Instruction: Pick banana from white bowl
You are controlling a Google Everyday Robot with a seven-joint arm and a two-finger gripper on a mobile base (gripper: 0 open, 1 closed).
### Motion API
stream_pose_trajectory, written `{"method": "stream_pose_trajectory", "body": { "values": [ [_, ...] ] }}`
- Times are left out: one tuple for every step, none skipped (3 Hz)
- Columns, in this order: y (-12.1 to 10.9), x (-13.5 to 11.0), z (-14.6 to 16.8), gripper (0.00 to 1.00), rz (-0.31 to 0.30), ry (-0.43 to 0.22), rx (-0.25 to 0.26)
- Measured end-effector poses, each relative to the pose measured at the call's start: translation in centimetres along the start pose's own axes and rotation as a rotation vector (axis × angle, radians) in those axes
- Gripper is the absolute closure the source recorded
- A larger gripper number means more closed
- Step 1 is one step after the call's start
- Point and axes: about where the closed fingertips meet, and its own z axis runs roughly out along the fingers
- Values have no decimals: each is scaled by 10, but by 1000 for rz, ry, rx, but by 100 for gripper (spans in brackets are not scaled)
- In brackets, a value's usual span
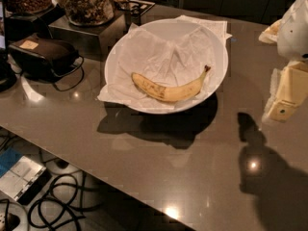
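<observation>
A yellow banana (pixel 169 88) with brown speckles lies in the front half of the white bowl (pixel 214 42), its dark stem tip pointing up to the right. The bowl is wide and shallow, lined with crumpled white paper, and stands on the brown table. My gripper (pixel 283 105), cream and white, hangs at the right edge of the view, above the table and well to the right of the bowl. It touches neither the bowl nor the banana. Its shadow falls on the table below it.
Glass jars of snacks (pixel 89 3) stand on a metal stand at the back left. A dark case with a cable (pixel 45 57) lies left of the bowl. The table's front edge (pixel 96 174) runs diagonally, with cables and boxes on the floor below.
</observation>
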Motion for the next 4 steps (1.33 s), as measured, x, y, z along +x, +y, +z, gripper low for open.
{"method": "stream_pose_trajectory", "body": {
  "values": [
    [0, 0, 0, 0, 0, 0, 0],
    [3, -14, 0, 0, 13, 16, -9],
    [1, -43, 7, 0, 2, 62, -35],
    [-5, -78, 18, 0, -42, 104, -46]
  ]
}}
